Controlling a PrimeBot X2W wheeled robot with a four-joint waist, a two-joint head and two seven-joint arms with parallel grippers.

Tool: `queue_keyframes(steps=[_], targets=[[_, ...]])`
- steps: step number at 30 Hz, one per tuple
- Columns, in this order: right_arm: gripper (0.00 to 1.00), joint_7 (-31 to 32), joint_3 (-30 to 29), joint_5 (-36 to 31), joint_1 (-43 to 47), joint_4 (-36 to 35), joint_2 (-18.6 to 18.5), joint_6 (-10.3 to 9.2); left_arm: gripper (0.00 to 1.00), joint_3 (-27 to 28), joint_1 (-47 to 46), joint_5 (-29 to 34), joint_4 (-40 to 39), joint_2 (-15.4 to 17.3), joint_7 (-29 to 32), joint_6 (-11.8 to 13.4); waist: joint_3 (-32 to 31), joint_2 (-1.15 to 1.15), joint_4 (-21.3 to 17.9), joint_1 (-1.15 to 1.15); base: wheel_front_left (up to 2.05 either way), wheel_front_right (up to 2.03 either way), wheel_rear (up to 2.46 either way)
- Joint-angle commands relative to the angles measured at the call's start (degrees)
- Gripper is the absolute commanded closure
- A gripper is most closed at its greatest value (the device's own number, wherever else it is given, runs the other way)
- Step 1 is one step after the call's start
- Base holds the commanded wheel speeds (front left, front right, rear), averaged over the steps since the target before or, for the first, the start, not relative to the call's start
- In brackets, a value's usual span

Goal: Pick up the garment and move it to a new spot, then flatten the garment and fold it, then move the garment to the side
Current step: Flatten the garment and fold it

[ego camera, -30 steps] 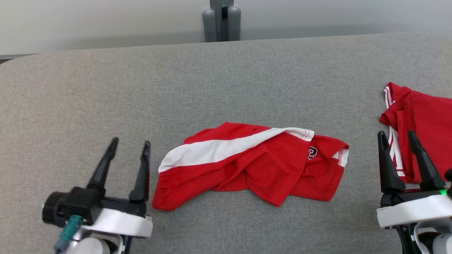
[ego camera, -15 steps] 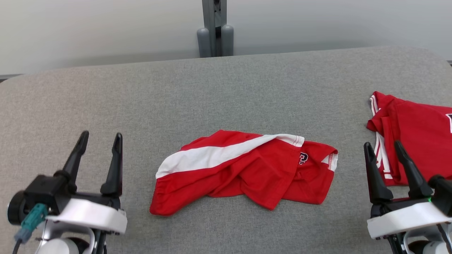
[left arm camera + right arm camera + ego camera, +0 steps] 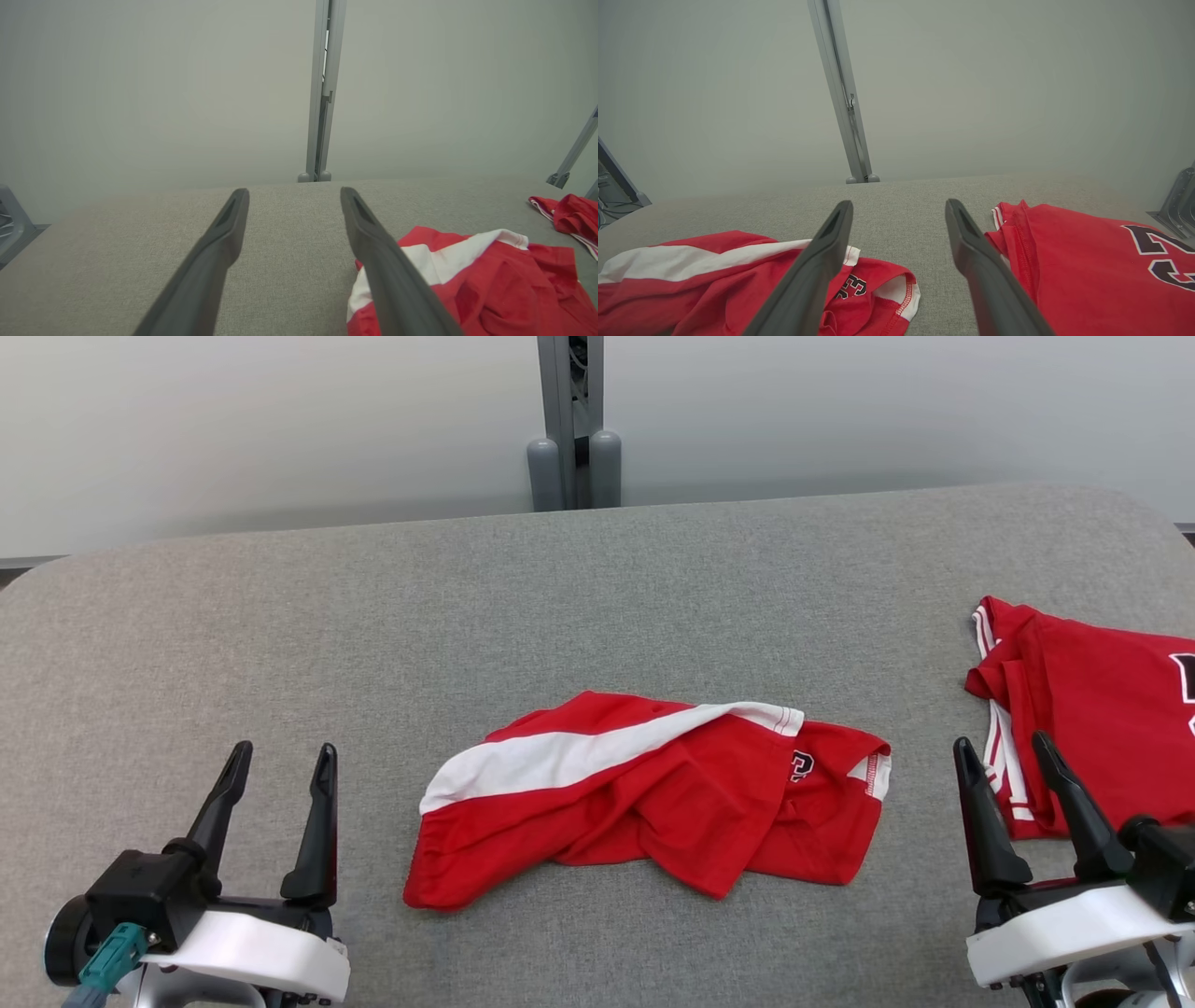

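Observation:
A crumpled red garment (image 3: 672, 803) with a broad white band lies in the middle of the grey padded table (image 3: 467, 597). It also shows in the left wrist view, garment (image 3: 490, 280), and the right wrist view, garment (image 3: 714, 275). My left gripper (image 3: 286, 748) is open over bare table, a short way left of the garment, touching nothing. My right gripper (image 3: 1001, 741) is open and empty between the garment and a second red jersey. Both hold their fingers wide apart in their own views: left gripper (image 3: 295, 191), right gripper (image 3: 899, 203).
A second red jersey (image 3: 1102, 709) with dark numerals lies at the table's right edge, close beside my right fingers; it shows as jersey (image 3: 1087, 261) and jersey (image 3: 570, 214). A grey post (image 3: 571, 429) stands behind the table's far edge against a pale wall.
The head camera has tilted, so the whole picture sits lower. My left gripper has drawn back to the left, away from the garment's edge. The garment lies as before.

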Motion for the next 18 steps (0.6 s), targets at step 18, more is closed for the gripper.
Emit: queue_keyframes(steps=[18], targets=[[0.00,0.3,1.2,0.5,-0.4,0.0,-0.4,0.02,0.00,-5.6,-6.6,-9.6,5.1,0.4,14.7,-8.3,1.5,0.00,-0.6,0.00,0.00,0.00,0.00]])
